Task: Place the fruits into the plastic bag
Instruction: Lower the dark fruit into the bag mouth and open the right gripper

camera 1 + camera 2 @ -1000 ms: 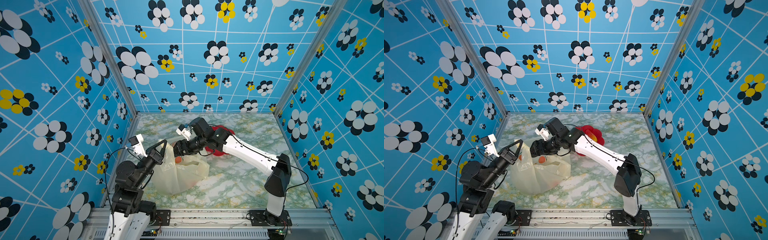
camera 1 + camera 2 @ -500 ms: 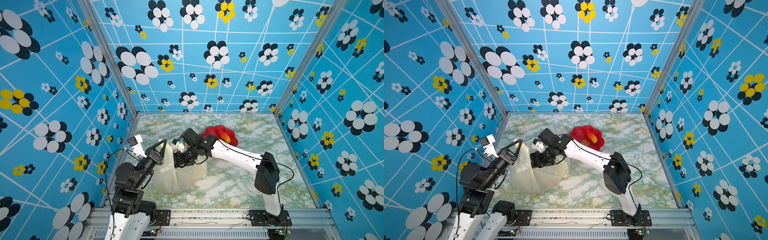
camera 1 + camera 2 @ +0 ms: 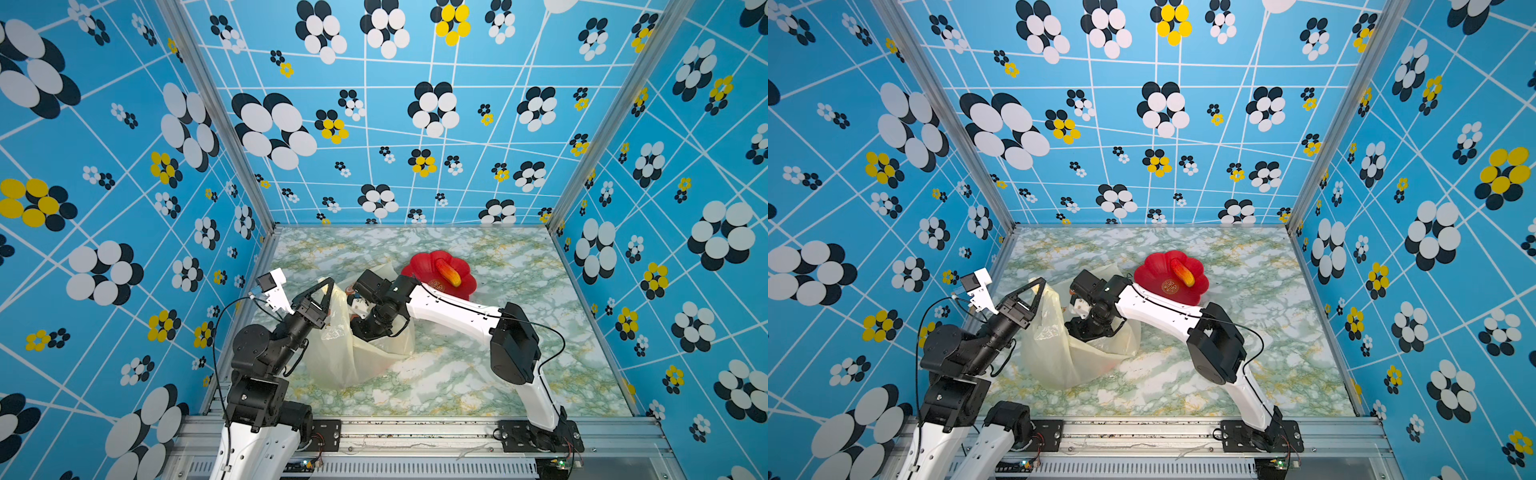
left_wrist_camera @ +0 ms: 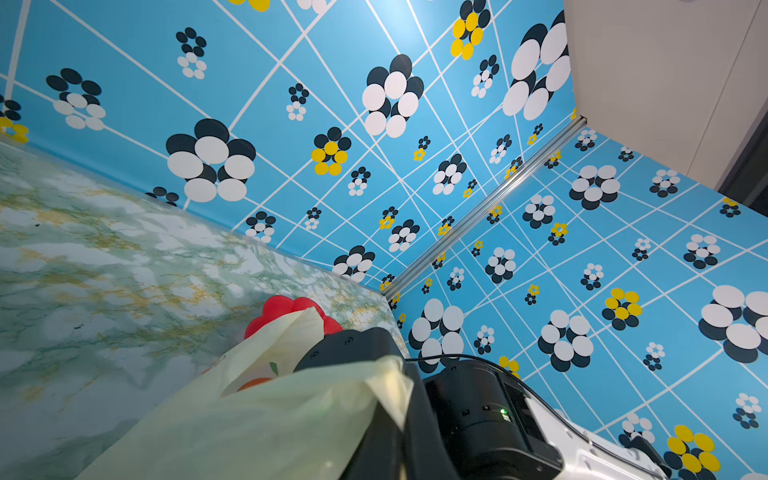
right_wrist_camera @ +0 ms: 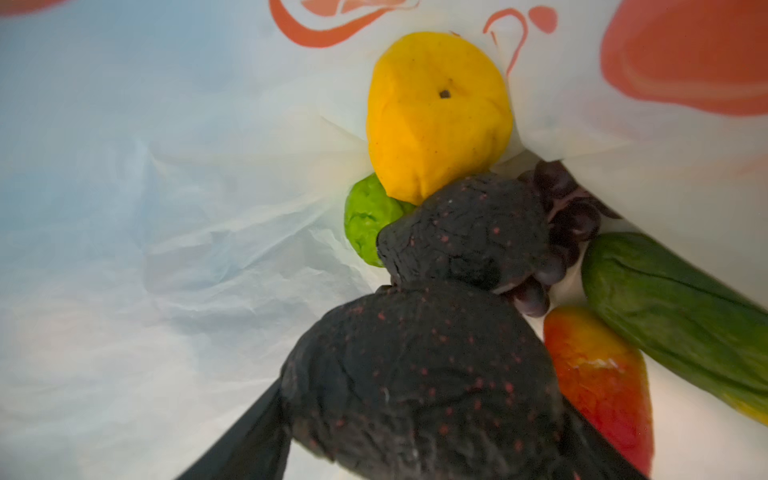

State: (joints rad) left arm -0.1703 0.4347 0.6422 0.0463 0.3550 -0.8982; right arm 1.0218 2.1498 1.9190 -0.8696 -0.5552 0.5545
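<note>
Marbled green tabletop [image 3: 457, 374] is walled in blue flowered panels. Inside the plastic bag [image 3: 345, 361], the right gripper [image 5: 415, 415] is clamped wide on a dark avocado-like fruit [image 5: 419, 374]; lemon [image 5: 436, 112], lime [image 5: 365, 220], grapes [image 5: 565, 216] and mango [image 5: 598, 374] lie beyond. The left gripper [image 3: 328, 286] is shut on the bag's rim (held up). Another mango [image 3: 448, 270] sits on the red plate [image 3: 419, 266].

We see the plastic bag [image 3: 353, 357] at the surface's [image 3: 457, 374] front left, the plate [image 3: 419, 270] behind it to the right carrying one mango [image 3: 448, 271]; lemon [image 5: 436, 112], lime [image 5: 365, 220] and grapes [image 5: 561, 216] lie inside the bag.
</note>
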